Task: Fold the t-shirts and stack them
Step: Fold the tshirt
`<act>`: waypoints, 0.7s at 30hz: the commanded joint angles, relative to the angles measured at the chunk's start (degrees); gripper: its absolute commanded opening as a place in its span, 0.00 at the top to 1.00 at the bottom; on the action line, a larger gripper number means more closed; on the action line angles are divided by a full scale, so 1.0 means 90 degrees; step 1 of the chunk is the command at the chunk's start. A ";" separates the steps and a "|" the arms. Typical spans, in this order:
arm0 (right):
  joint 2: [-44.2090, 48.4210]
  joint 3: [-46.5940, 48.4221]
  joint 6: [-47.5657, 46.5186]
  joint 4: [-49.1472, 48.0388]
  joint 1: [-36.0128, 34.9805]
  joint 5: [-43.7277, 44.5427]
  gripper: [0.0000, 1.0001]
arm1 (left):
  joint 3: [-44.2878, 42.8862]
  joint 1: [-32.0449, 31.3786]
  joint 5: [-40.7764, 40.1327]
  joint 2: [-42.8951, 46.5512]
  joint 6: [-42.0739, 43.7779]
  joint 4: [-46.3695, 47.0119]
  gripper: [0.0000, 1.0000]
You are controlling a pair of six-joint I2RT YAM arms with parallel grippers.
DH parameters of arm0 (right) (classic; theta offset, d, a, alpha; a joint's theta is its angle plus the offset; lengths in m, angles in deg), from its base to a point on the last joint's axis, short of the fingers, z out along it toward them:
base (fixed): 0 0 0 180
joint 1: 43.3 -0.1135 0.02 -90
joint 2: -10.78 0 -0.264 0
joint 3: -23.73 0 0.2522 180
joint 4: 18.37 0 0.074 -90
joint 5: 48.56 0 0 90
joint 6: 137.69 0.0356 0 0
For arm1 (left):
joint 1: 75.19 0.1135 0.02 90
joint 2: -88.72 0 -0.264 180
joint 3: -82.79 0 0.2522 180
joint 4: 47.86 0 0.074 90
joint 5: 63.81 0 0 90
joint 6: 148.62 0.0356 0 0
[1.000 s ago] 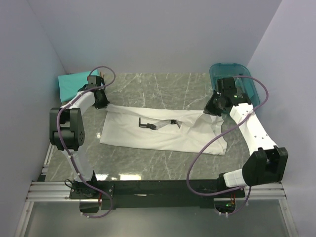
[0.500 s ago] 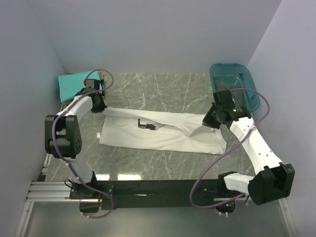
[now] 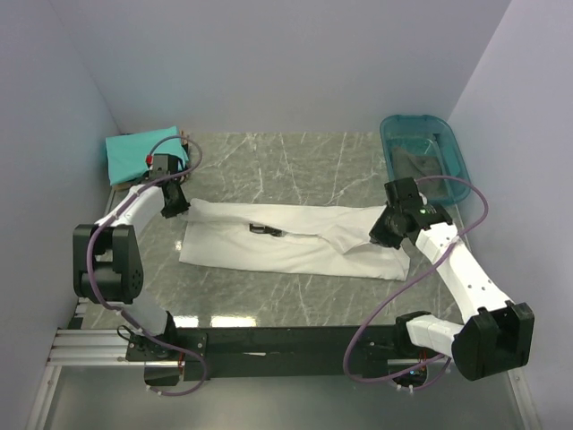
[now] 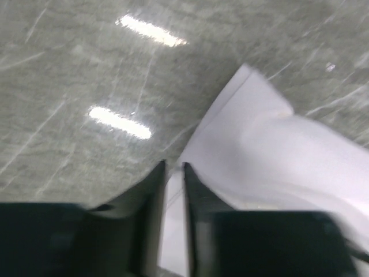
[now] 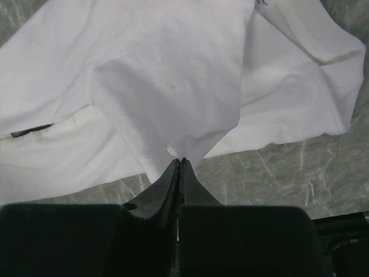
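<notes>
Nearer the front edge come the left pincer (image 3: 175, 208) and right pincer (image 3: 380, 235), the left opening at an edge of the white t-shirt (image 3: 286, 249), the right pinching another; keep them level, lay it flush.

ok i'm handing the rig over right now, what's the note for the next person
Left gripper: opening at the white shirt, left end.
Right gripper: shut on its right end.
White shirt: mid-table, folded partway lengthwise.
Teal shirt: folded, far left corner.
A dark cloth, probably the black shirt, lies in the tub.
Left: finish the white one, fold the dark one, stack.
</notes>
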 commanded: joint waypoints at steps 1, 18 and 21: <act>0.0177 -0.0236 0.0049 -0.0085 -0.0045 0.0303 1.00 | 0.0163 0.0027 -0.0408 0.0436 -0.0192 -0.0211 0.70; -0.0799 0.0944 -0.0565 -0.0065 -0.1371 0.1370 0.56 | -0.1242 -0.0588 0.0606 -0.0402 -0.0319 -0.0094 0.53; -0.1111 0.0770 -0.0693 -0.0768 -0.1617 0.0425 0.56 | -0.1360 -0.0646 0.1093 -0.0871 -0.0299 -0.0006 0.53</act>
